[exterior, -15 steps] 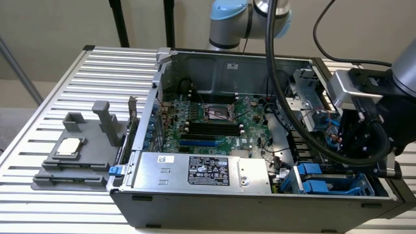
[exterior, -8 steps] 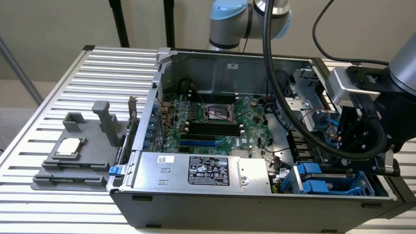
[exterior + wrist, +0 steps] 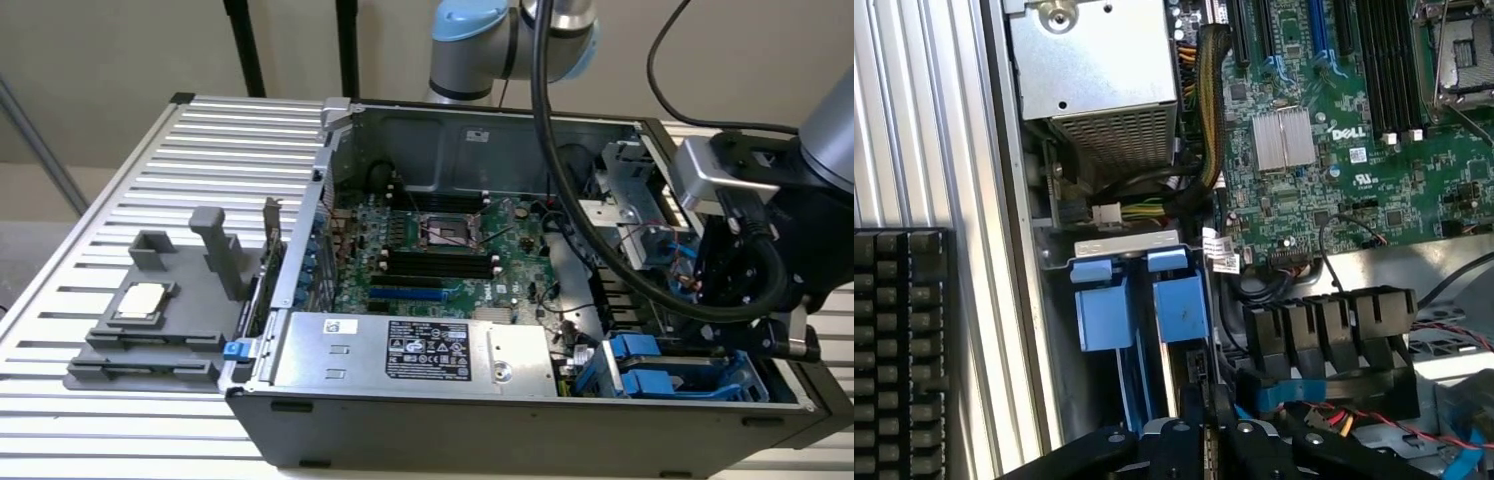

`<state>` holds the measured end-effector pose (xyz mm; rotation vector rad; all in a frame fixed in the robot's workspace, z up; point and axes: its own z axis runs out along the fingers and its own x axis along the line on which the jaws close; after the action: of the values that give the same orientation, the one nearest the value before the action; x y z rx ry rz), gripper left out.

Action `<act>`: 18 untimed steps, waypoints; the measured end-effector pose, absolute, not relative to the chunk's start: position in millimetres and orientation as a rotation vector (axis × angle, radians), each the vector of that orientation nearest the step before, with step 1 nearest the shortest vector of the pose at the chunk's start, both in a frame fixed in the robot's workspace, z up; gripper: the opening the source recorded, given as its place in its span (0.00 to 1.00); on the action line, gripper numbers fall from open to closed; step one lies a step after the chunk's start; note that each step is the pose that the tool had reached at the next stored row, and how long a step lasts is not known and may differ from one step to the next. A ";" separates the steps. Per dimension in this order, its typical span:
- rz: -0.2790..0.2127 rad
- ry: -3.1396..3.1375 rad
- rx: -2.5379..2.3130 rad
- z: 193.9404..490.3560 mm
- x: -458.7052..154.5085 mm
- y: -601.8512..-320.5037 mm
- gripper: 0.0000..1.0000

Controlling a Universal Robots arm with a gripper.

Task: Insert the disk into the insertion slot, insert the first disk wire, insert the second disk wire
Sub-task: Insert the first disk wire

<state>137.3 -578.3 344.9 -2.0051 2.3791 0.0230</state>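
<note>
the tool (image 3: 1206, 425) is held just above the insertion slot (image 3: 1126, 243), at a corner of the open computer case (image 3: 400, 430) on the slatted desk (image 3: 200, 140); the disk (image 3: 1179, 305) is seen seated in the slot, beside a second blue carrier (image 3: 1102, 312); the tool is clenched
</note>
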 end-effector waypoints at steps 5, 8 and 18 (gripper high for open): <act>0.019 2.394 -1.992 347.1 137.3 -578.2 0.16; 0.002 2.403 -1.996 347.3 137.3 -577.5 0.16; -0.057 2.429 -2.018 347.4 137.2 -564.1 0.16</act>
<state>137.2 -564.1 347.4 -2.0185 2.4294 -0.0574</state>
